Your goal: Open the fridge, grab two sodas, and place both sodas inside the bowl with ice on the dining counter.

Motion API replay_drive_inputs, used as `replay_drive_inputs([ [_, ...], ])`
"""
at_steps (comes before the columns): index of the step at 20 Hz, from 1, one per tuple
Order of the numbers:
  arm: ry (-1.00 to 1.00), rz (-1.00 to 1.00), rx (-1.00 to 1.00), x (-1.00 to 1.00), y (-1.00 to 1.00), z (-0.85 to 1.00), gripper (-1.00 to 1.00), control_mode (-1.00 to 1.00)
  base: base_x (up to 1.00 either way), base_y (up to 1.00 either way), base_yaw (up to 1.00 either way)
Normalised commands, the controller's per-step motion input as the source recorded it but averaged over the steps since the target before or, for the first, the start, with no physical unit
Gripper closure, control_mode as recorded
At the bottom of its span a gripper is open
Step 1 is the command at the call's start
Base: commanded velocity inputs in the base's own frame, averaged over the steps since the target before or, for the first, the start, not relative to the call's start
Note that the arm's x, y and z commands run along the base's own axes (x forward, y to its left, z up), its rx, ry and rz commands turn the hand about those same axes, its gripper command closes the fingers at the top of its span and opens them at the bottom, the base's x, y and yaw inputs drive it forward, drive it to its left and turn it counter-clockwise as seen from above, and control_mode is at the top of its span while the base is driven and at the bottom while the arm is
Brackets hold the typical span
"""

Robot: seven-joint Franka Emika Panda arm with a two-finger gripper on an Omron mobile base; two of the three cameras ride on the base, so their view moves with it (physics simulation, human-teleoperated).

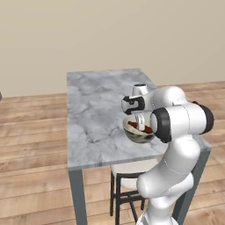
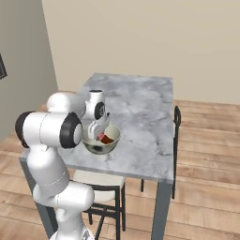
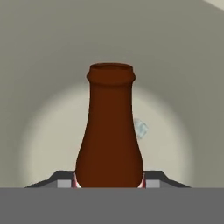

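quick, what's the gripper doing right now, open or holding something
Gripper: shut on the brown bottle, jaws around its middle, over the bowl.

Chair (image 2: 176,140) beside table; stool (image 1: 127,176) beneath

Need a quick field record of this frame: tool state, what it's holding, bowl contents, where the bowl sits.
tool: shut on the brown bottle, over the bowl
bottle: neck points away from the hand, toward the bowl's pale inside
bowl: on the near part of the marble table, close to its edge
bowl contents: something red-brown shows inside; can't tell which soda
ice: one small pale cube-like speck beside the bottle
nearby: chair at the table's side, stool tucked under the near edge
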Motion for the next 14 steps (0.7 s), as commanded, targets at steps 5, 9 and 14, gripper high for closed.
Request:
replay_drive_inputs([
  [5,-0.06,0.0,0.0,-0.12,0.0,0.0,-1.0,-1.0,0.0,0.0,0.0],
  [9,-0.14,0.0,0.0,-0.52,0.0,0.02,-1.0,-1.0,0.0,0.0,0.0],
  [14,-0.21,0.0,0.0,-0.54,0.0,0.29,-1.0,-1.0,0.0,0.0,0.0],
])
